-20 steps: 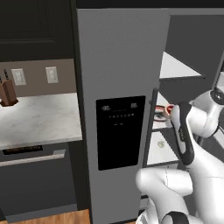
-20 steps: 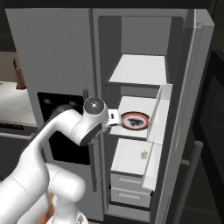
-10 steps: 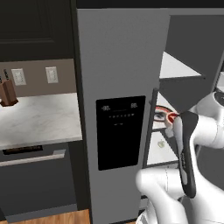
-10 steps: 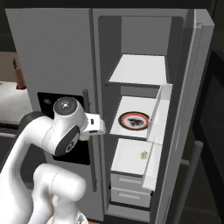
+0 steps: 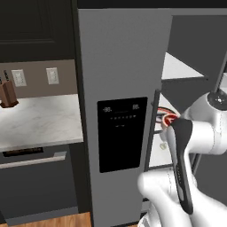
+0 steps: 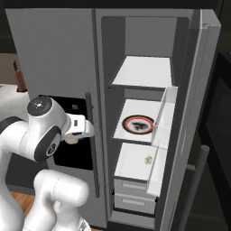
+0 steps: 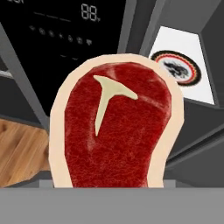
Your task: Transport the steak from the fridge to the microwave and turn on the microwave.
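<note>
The steak, raw red with a white T mark and pale fat rim, stands upright close to the hand camera and hides the fingertips. My gripper is shut on it in front of the fridge's closed left door, beside the black dispenser panel. The steak's pale edge shows under the hand. The fridge's right side is open. A dark front stands right of the open door; I cannot tell whether it is the microwave.
A round plate with a red rim lies bare on the middle fridge shelf. The open door's bins jut beside it. Left of the fridge are a marble counter, a knife block and a dishwasher.
My arm has drawn back from the fridge shelf toward the left, carrying the steak away from the plate to a spot before the dispenser panel.
</note>
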Robot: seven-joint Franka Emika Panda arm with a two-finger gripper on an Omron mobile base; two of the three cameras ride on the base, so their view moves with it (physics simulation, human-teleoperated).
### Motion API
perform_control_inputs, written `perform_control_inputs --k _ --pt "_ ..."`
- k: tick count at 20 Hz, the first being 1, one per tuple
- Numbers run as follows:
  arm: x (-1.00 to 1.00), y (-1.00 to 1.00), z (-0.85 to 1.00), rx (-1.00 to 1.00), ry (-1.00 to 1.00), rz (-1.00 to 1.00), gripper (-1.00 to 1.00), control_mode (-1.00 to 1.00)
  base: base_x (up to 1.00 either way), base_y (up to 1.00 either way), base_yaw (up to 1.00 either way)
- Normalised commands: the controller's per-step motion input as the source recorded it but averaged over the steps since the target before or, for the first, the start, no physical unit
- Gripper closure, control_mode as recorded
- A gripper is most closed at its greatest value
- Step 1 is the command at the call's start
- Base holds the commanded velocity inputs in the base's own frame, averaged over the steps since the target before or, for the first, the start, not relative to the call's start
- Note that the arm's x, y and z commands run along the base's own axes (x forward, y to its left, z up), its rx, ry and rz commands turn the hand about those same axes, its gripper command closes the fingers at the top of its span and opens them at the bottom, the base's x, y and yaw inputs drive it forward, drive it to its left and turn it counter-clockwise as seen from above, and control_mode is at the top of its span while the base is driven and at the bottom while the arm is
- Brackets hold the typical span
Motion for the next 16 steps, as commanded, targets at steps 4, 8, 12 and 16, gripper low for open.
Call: perform_control_inputs --k 4,8,12,16 --pt "-0.2 0.15 -0.04 -0.08 -0.34 0.0 1.0 -1.0 0.0 0.0 0.0" --pt "-0.04 0.02 0.0 -0.02 -0.17 0.0 1.0 -1.0 0.0 0.0 0.0" --pt "-0.04 0.0 0.0 0.0 -0.14 0.0 1.0 -1.0 0.0 0.0 0.0" --pt "-0.08 0.01 0.0 0.0 -0.09 0.0 1.0 1.0 -0.14 0.04 0.0"
